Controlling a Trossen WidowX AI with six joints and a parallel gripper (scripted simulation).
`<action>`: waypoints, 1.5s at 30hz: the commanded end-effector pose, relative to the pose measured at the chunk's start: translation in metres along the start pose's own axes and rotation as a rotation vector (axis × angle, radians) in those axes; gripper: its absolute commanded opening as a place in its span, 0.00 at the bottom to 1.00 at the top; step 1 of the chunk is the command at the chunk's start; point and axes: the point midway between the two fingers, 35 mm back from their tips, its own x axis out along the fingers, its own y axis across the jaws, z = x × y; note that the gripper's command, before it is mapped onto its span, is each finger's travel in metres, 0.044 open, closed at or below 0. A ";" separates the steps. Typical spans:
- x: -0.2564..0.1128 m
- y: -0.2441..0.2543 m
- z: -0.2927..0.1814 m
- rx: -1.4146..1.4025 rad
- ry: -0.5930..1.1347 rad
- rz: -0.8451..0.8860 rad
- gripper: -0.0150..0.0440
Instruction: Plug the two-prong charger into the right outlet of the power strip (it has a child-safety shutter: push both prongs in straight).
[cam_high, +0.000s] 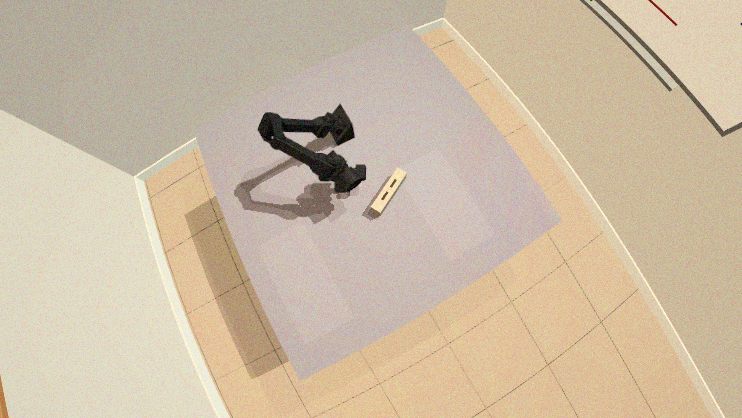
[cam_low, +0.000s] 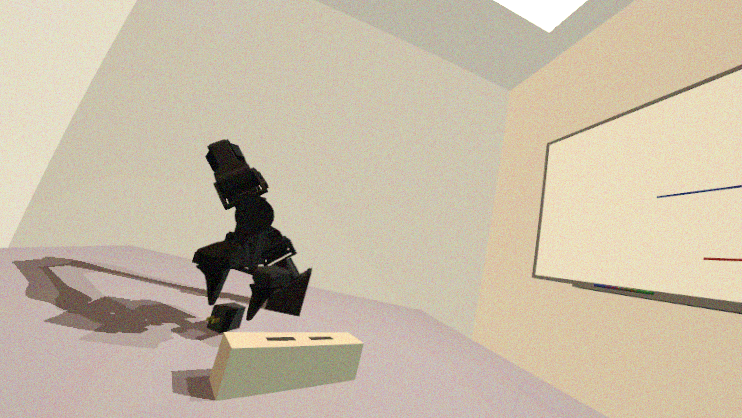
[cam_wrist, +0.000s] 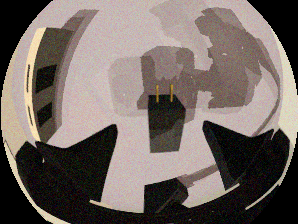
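Observation:
The charger (cam_low: 227, 317) (cam_wrist: 165, 125) is a small black block with two yellow prongs, lying on the lilac table top. In the wrist view its prongs point up the picture, away from my gripper. My gripper (cam_high: 346, 181) (cam_low: 231, 311) (cam_wrist: 162, 127) is open and points down, just above the charger, with one fingertip to either side of it and nothing held. In the top view the arm hides the charger. The cream power strip (cam_high: 388, 189) (cam_low: 290, 363) (cam_wrist: 45, 95) stands close beside them, with two dark outlet slots in its top. Its outlets hold nothing.
The table top (cam_high: 363, 311) (cam_low: 441, 379) carries the arm's base (cam_high: 343, 124) (cam_low: 290, 295), which stands behind the gripper. The strip's raised body is the nearest obstacle, at the left in the wrist view. A whiteboard (cam_low: 623, 207) hangs on the wall.

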 end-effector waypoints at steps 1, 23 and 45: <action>0.009 -0.002 -0.002 -0.009 0.004 -0.009 1.00; 0.019 -0.002 0.001 0.000 0.000 -0.004 0.60; -0.015 0.001 -0.004 -0.006 0.004 -0.004 0.25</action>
